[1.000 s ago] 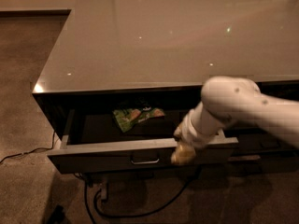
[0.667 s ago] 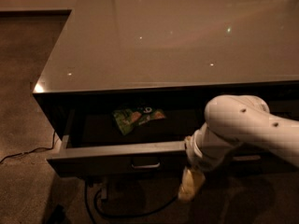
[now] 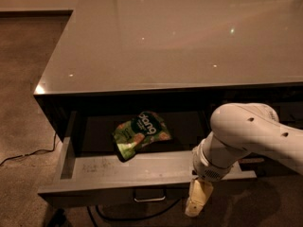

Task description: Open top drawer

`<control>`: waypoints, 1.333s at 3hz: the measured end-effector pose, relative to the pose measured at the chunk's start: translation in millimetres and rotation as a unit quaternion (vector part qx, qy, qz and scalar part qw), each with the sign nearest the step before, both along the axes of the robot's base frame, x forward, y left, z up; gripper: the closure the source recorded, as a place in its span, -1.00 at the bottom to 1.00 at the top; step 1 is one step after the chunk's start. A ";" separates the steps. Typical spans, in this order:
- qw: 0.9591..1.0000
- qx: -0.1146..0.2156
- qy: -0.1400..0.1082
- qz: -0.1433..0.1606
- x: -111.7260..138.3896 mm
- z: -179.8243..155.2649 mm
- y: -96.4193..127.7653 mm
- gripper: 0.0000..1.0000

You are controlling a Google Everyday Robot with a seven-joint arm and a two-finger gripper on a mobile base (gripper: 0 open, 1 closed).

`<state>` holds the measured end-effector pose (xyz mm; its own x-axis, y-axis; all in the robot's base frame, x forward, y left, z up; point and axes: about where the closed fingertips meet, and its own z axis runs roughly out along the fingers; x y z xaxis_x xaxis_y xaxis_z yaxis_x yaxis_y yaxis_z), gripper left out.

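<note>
The top drawer [image 3: 94,171] stands pulled out from under the grey countertop. Its scuffed light grey inside shows, and its small light metal loop handle [image 3: 149,194] is at the centre of the front. A green snack bag [image 3: 140,133] lies inside near the back. My gripper [image 3: 198,201] hangs at the end of the white arm [image 3: 246,138], just right of the handle and below the drawer's front edge, apart from the handle. Only one tan finger [image 3: 199,198] shows.
The wide glossy countertop [image 3: 180,37] covers the cabinet. Brown carpet [image 3: 23,79] spreads to the left. A black cable [image 3: 28,153] runs over the floor at left and under the drawer. More dark drawers [image 3: 284,112] sit behind my arm at right.
The drawer has slid further out, showing more of its inside. My gripper has come off the drawer front and is now to the right of the handle.
</note>
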<state>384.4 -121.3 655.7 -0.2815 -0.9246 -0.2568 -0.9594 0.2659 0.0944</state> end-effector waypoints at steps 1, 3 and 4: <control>1.000 0.007 -0.001 0.002 0.9 0.9 0.8 -1.00; 0.991 0.118 -0.010 0.059 23.5 18.9 8.4 -1.00; 0.982 0.142 -0.025 0.126 29.1 18.2 3.6 -1.00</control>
<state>413.5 -117.7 673.9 -0.0334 -0.8526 -0.5215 -0.9966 -0.0111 0.0819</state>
